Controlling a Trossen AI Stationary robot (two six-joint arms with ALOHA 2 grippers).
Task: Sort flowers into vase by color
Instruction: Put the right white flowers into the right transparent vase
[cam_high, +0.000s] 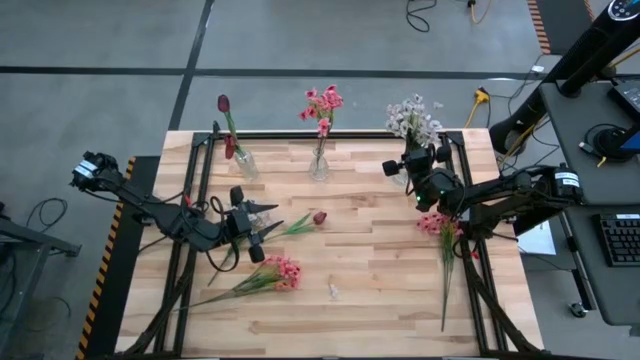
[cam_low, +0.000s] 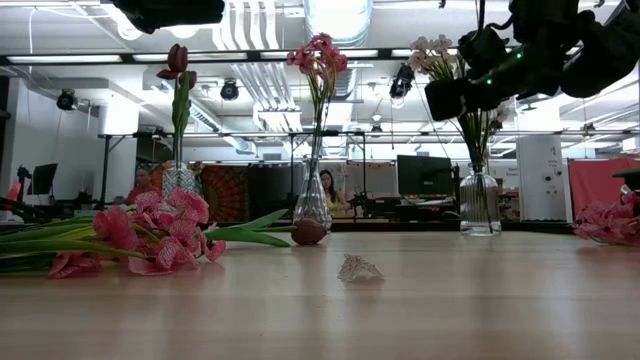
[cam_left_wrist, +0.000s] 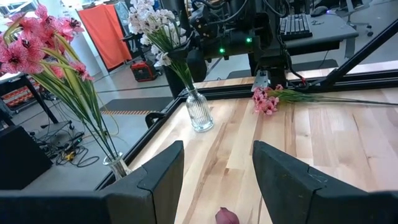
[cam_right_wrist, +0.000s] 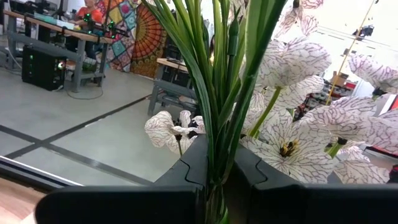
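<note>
While the right hand (cam_high: 412, 172) hangs over the far right vase (cam_high: 402, 178), its fingers (cam_right_wrist: 193, 163) are pressed together around the green stems of the white-lavender spray (cam_high: 413, 118) standing in that vase. The left hand (cam_high: 262, 222) is raised high over the counter (cam_high: 370, 290) with its fingers (cam_left_wrist: 163, 171) apart and nothing between them, above and to one side of a loose dark red tulip (cam_high: 318, 217) lying on the wood. A pink bunch (cam_high: 281, 272) lies nearer the front, and another pink stem (cam_high: 437, 224) lies on the right side (under the right arm). Two red tulips stand in the far left vase (cam_high: 244, 163), pink blooms (cam_high: 323, 103) in the middle vase (cam_high: 319, 164).
</note>
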